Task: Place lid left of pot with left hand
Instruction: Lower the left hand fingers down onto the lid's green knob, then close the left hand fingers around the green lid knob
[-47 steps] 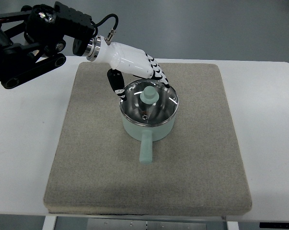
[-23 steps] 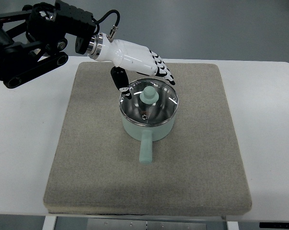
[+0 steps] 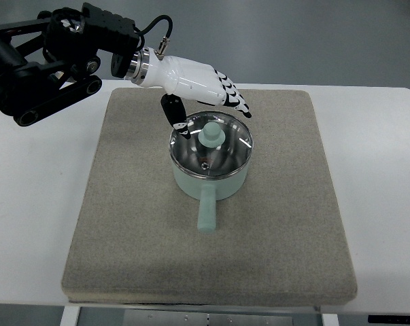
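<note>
left hand [image 3: 203, 87]: white shell, black-tipped fingers [image 3: 238, 103]; arm enters from the upper left; hand sits over the far-left rim of the pot; fingers spread and loose, clamped on nothing; thumb [image 3: 172, 113] hangs down just beside the lid's left edge, contact can't be judged from this angle
lid [image 3: 218, 139]: glass with a metal rim, seated on the pot, just below and toward the near side of the hand
lid knob [image 3: 209, 134]: mint green, upright, centre of lid, below the fingertips, apart from them
pot [image 3: 213, 178]: mint green, directly under the lid, nearer the robot than the hand; straight handle [image 3: 207, 212] points away from the hand toward the near edge
mat [image 3: 272, 224]: grey-beige, square, under pot and hand; bare stretch left of the pot, beneath the wrist
table [image 3: 35, 224]: white, shows around the mat on both sides
in the way: nothing between the fingers and the knob; the bare mat left of the pot carries nothing
count: 1 pot, 1 lid, 1 knob, 1 handle, 1 mat, 1 robot hand in view
</note>
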You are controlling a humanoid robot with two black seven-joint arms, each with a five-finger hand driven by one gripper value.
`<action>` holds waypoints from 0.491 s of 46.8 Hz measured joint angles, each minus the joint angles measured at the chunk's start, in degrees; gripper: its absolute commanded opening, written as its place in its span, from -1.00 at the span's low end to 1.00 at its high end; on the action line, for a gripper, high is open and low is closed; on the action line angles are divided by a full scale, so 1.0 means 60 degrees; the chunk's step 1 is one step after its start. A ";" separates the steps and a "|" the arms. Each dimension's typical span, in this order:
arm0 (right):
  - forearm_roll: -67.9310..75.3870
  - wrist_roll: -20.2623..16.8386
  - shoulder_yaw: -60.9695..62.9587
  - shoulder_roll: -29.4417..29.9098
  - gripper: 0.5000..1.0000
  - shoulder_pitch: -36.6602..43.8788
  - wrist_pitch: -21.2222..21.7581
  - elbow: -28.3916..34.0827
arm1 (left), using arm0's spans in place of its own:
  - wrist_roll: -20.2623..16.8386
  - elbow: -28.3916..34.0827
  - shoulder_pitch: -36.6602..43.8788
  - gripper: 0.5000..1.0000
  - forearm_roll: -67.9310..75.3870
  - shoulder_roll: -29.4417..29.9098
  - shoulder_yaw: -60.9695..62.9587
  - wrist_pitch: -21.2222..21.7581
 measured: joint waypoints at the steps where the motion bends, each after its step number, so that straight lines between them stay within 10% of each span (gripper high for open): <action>1: 0.0000 0.0001 0.0000 0.0000 0.69 0.0000 0.0000 0.0000 | 0.0000 0.0001 0.0005 0.96 -0.0001 0.0000 -0.0001 0.0001; 23: 0.0000 0.0000 0.0000 0.0000 0.69 0.0000 0.0000 0.0000 | 0.0000 -0.0006 0.0009 0.61 0.0067 0.0000 0.0026 -0.0006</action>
